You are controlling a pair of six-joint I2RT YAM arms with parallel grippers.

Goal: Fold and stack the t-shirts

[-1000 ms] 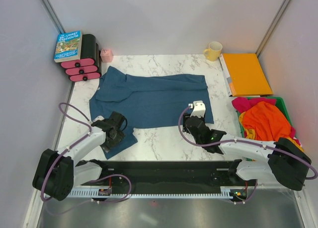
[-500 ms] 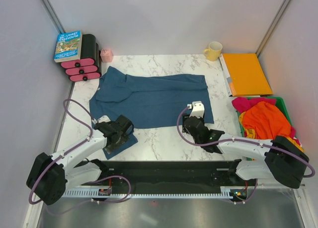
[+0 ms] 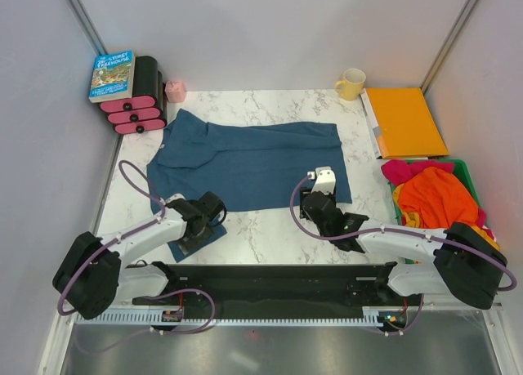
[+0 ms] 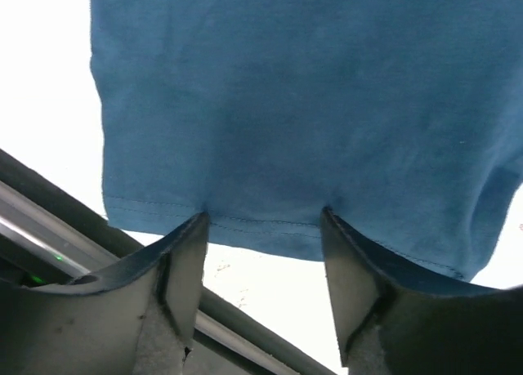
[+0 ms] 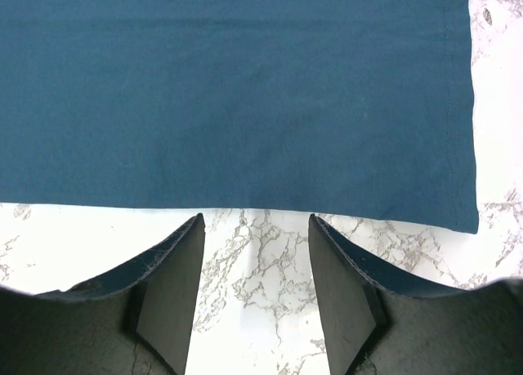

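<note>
Matt teal cloth t-shirt [image 3: 245,158] on smooth marble-patterned table [image 3: 270,228] (hem neatly stitched).

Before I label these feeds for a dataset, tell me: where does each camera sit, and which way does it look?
Top external: fixed above and behind the bases, looking down on the marble table; left arm and right arm show.
Left wrist: on the left arm, looking along its open left fingers at a hemmed edge of the teal t-shirt.
Right wrist: on the right arm, looking down past its open right fingers at the shirt's hemmed corner.
Shared: both wrist views show the same teal t-shirt.
</note>
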